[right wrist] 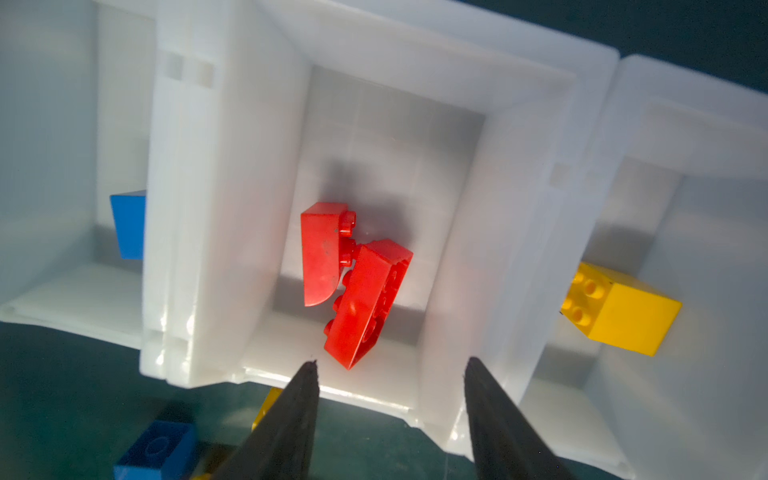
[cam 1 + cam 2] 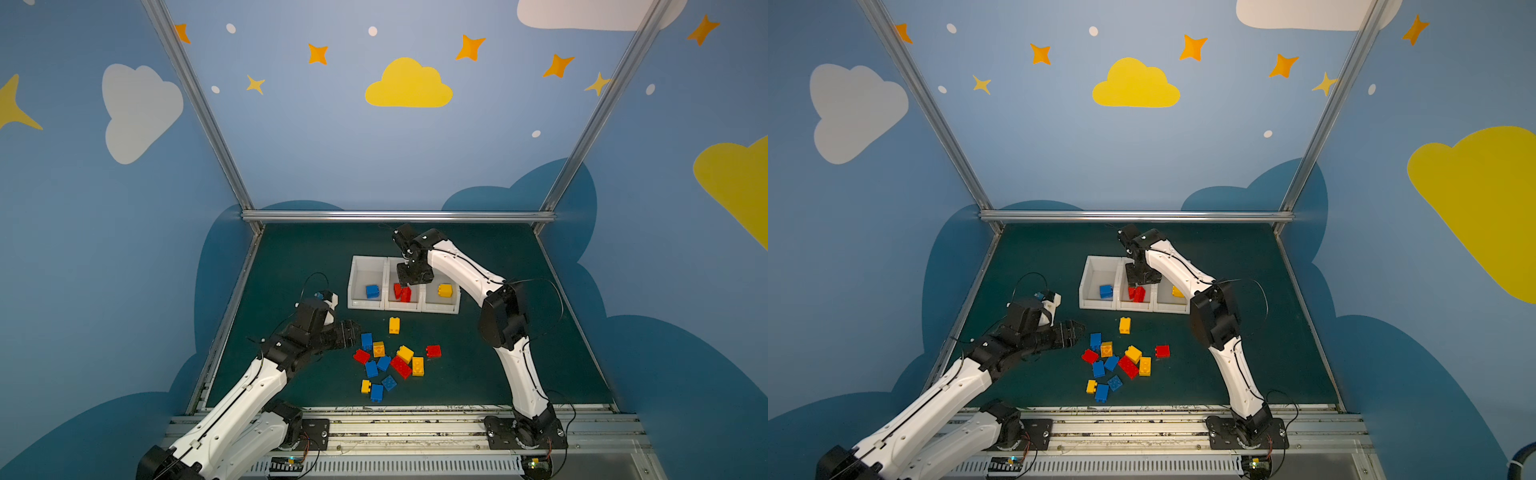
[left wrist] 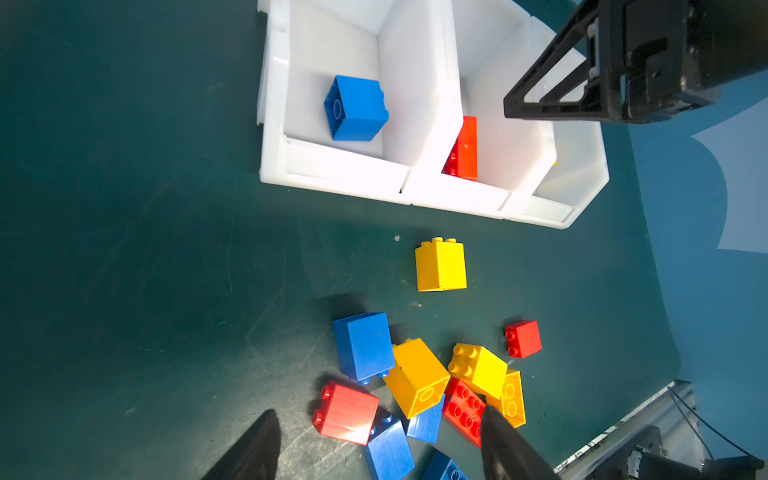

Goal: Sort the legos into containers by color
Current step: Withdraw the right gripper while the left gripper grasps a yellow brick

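Observation:
Three joined white containers (image 2: pixel 368 262) stand in a row at the back of the green mat. The left one holds a blue lego (image 2: pixel 372 291), the middle one two red legos (image 1: pixel 324 253), one leaning tilted on the other (image 1: pixel 365 299), and the right one a yellow lego (image 2: pixel 445 290). My right gripper (image 1: pixel 390 361) hangs open and empty above the middle container's front wall. Several loose red, blue and yellow legos (image 2: pixel 390 361) lie in a pile in front. My left gripper (image 3: pixel 380 411) is open just above the pile's left side, over a red lego (image 3: pixel 347 411).
A single yellow lego (image 2: pixel 394 325) stands between the pile and the containers. A small red lego (image 2: pixel 433 351) lies right of the pile. Blue walls and metal posts enclose the mat, with a metal rail (image 2: pixel 395 428) along the front.

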{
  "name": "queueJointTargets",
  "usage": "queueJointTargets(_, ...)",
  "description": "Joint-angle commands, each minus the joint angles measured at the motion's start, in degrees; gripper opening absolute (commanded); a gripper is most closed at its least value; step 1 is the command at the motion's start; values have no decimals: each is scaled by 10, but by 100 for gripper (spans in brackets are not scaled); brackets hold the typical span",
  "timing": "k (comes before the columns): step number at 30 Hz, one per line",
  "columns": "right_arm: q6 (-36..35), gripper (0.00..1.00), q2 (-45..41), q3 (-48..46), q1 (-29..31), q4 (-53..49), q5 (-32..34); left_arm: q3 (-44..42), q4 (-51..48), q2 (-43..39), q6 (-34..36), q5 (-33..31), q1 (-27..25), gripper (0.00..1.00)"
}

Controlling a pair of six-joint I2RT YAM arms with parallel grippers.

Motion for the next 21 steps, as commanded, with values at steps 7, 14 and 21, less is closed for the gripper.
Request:
queueJointTargets(7, -17, 58, -94, 5, 11, -16, -21, 8, -26, 12, 0, -9, -30, 76)
queueJointTargets(14, 5, 58, -231, -182, 17, 56, -41, 25, -32, 47, -16, -26, -90, 75)
queueJointTargets(21, 38, 58, -374, -363, 14, 78, -26, 52, -5, 129, -36, -14, -147, 75)
